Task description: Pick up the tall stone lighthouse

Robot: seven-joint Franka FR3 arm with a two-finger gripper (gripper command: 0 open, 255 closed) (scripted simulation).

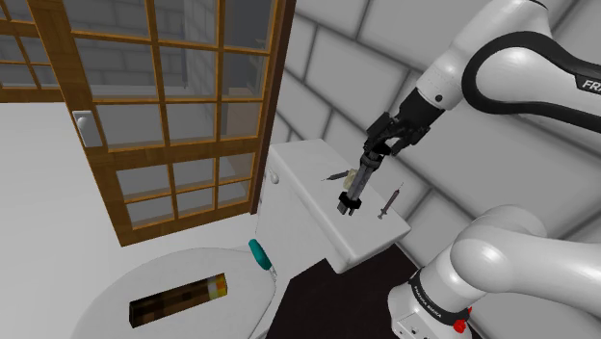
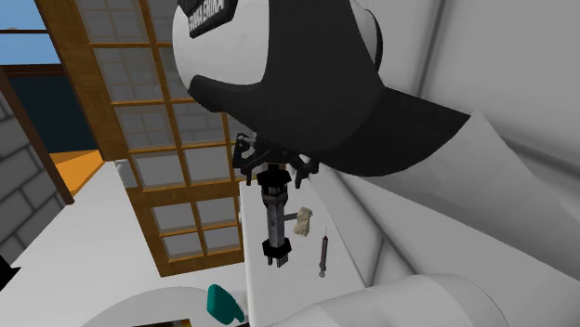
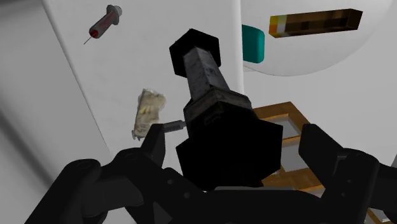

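The tall lighthouse [image 1: 353,188], a grey stone shaft with a black base and a black top, stands over the white toilet tank lid [image 1: 318,193]. My black gripper [image 1: 371,157] reaches down over its upper end. In the wrist view the lighthouse [image 3: 207,76] runs away from the hand, and its wide black top sits between the fingers [image 3: 154,139]. The gripper [image 3: 232,145] is open, with a narrow gap on each side. The second exterior view has the lighthouse [image 2: 273,218] hanging straight below the gripper [image 2: 274,175]. I cannot tell if its base touches the lid.
On the tank lid lie two syringes [image 1: 387,202] and a pale crumpled lump [image 2: 303,221]. A teal object [image 1: 258,253] sits behind the round toilet lid [image 1: 116,299], which carries a brown block [image 1: 178,299]. A wooden-framed glass door [image 1: 173,106] stands beside the tank, grey block walls behind.
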